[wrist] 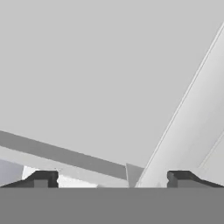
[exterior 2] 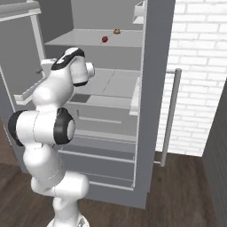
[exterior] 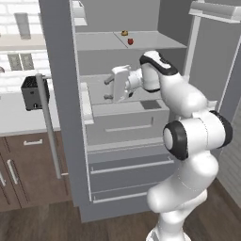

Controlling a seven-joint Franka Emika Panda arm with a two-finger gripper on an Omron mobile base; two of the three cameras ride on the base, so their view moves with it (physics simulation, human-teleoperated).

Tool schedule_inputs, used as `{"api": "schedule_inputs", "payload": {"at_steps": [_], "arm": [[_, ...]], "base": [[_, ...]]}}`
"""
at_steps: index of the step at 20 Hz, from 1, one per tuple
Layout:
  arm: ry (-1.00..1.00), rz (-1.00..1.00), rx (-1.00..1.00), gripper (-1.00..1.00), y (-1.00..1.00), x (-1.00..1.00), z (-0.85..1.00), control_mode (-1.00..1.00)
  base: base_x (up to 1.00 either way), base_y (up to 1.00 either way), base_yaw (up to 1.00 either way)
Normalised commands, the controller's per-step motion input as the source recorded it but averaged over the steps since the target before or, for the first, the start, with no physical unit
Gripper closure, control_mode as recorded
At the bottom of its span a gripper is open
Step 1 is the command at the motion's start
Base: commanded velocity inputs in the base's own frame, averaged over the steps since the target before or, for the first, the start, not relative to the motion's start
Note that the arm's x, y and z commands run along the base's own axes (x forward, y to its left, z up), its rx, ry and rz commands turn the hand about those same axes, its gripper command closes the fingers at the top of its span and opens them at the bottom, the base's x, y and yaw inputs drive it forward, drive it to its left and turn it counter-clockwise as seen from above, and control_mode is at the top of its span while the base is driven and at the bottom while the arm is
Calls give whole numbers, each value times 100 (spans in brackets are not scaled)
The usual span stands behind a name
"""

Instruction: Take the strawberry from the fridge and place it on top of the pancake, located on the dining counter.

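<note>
Fridge (exterior: 66, 94): standing with its doors open. Strawberry (exterior: 130, 41): sitting on an upper pale grey shelf (exterior: 155, 42), just beside a small yellow-brown round item (exterior: 124, 33), apart from it. Claw (exterior: 108, 88): hanging released, fingers spread wide, gripping nothing, outside the fridge in front of its shelves, by the open left door, and pointing sideways.

The fridge (exterior: 61, 94) is showing a matt grey finish, its shelves (exterior: 141, 41) looking smooth and pale, its long bar handle (exterior: 47, 122) looking like brushed metal. The strawberry (exterior: 130, 41) is appearing smooth and slightly glossy red. The wall (exterior 2: 195, 66) is looking like rough white-painted brick, the floor (exterior 2: 177, 195) like dark wood planks, the cabinets (exterior: 28, 169) like brown wood.
</note>
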Motion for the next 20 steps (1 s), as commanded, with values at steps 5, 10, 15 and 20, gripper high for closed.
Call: {"api": "schedule_inputs", "payload": {"at_steps": [5,10,15,20], "arm": [[-19,0,-4,-100,-76,-7,15,-100],[-41,0,-32,-100,-10,-48,-18,-100],[-50,-3,-30,-100,-2,-96,-29,-100],[-35,-20,-5,-100,-40,-90,3,-100]], "base": [[0,0,0],[0,0,0],[0,0,0],[0,0,0]]}}
